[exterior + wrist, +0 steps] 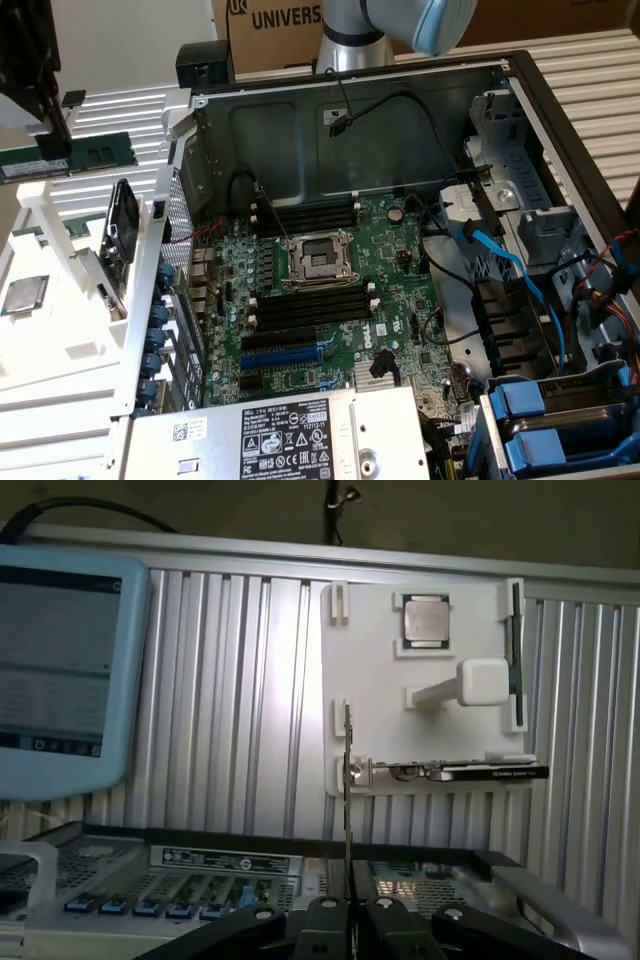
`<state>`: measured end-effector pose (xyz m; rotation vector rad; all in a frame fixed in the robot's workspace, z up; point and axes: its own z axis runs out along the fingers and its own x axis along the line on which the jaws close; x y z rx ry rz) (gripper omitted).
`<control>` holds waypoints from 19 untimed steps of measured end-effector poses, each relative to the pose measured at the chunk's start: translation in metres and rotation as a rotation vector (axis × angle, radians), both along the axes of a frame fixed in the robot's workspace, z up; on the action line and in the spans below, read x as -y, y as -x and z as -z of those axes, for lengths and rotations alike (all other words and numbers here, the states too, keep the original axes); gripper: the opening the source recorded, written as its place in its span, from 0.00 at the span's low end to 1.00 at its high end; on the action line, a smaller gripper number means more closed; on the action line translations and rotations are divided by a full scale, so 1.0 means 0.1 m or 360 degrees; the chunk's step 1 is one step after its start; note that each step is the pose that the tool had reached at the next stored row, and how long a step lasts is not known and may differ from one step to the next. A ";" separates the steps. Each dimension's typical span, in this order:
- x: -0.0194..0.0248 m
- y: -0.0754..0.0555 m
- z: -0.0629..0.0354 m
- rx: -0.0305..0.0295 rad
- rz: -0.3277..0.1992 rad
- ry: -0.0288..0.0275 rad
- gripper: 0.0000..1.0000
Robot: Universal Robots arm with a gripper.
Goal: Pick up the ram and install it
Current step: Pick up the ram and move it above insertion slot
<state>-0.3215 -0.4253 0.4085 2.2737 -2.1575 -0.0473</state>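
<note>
At the exterior view's far left my gripper (52, 148) hangs above the white parts holder (60, 350), outside the open computer case. It is shut on the ram (75, 158), a long green board held level and clear of the holder. In the wrist view the ram (347, 810) shows edge-on as a thin strip rising from between my shut fingers (325, 920). The motherboard (330, 300) lies inside the case, with long black memory slots (310, 305) on both sides of the processor socket (320, 258).
The holder carries a silver processor chip (25, 295) and a black card (120, 235) standing on edge. Cables (500, 260), drive bays (540, 420) and the power supply (300, 440) crowd the case around the board. A blue-framed tablet (60, 670) stands nearby.
</note>
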 end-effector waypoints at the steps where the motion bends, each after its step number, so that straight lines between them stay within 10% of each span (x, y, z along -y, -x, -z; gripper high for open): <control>1: 0.000 -0.04 -0.010 -0.00028 0.0000 0.00001 0.13; 19: -0.003 -1.02 -0.069 -0.00651 0.0001 0.00011 0.13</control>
